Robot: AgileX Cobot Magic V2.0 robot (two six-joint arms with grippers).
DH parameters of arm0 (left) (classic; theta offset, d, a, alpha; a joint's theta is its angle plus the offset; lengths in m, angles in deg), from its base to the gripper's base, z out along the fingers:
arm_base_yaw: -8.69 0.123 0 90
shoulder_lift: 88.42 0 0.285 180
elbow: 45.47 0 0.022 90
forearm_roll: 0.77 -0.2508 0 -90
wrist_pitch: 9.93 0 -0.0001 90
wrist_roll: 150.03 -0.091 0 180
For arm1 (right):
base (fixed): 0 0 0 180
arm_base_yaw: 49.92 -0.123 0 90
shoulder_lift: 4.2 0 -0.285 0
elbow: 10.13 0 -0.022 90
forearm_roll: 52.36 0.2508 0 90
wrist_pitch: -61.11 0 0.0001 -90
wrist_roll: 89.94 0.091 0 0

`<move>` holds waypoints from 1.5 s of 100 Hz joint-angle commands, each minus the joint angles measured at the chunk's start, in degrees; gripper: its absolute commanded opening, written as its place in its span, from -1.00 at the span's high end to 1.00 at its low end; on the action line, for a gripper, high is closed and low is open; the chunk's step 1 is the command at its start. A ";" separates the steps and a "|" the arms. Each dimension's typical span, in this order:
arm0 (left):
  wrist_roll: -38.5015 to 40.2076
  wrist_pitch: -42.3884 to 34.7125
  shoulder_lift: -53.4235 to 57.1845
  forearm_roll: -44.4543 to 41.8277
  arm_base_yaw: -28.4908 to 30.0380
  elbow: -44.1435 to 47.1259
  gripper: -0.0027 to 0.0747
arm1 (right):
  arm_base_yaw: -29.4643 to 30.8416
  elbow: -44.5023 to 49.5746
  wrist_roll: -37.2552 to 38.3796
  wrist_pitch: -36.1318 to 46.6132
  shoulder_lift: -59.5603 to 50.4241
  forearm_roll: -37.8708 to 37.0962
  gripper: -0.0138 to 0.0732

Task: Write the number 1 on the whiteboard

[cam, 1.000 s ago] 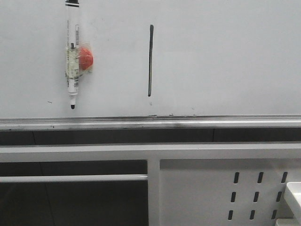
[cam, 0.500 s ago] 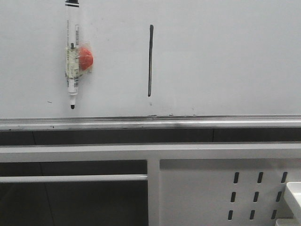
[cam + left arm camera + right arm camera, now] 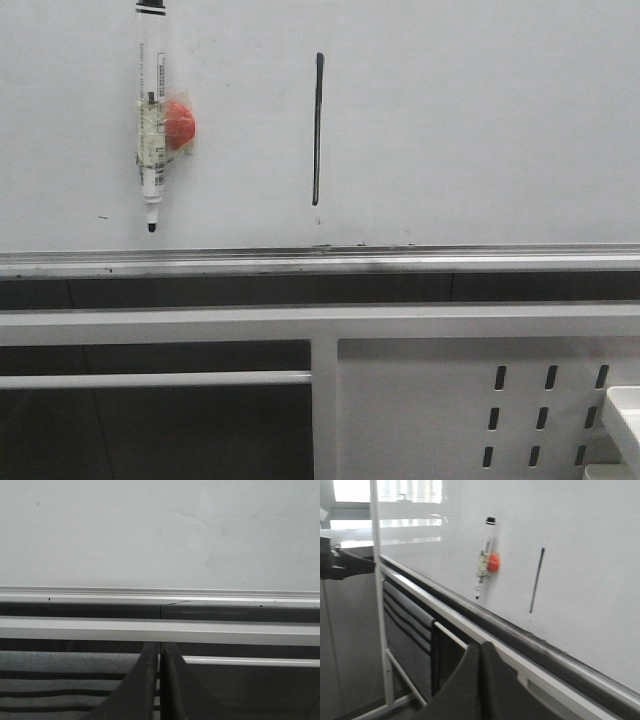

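Dark number 1 [image 3: 317, 128] done on whiteboard [image 3: 480, 120]; wet ink could smear w/ any brush. Both grippers [image 3: 159, 680] [image 3: 480, 680] pressed together, empty.

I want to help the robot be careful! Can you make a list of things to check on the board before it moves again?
1. Number 1 drawn on the whiteboard: ok, one dark upright stroke.
2. Marker pen parked: ok, stuck to the board by a red magnet, left of the stroke, tip down.
3. Left gripper free: ok, fingers closed together, nothing between them.
4. Right gripper free: ok, closed, holding nothing.
5. Both grippers away from the board: ok, neither touches it.
6. Marker cap on: cannot tell.
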 commanded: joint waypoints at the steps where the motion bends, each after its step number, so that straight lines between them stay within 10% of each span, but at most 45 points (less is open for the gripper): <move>1: 0.03 -3.15 1.30 0.65 0.17 1.98 0.98 | 7.31 0.68 0.78 1.07 -0.50 0.39 0.84; 43: 0.03 -3.15 1.30 0.65 0.17 1.98 0.98 | 42.54 0.68 3.00 -12.27 -2.18 1.47 0.84; 150: 0.03 -3.15 1.30 0.65 0.17 1.98 0.98 | 43.33 0.78 3.02 -17.40 -2.18 1.87 0.84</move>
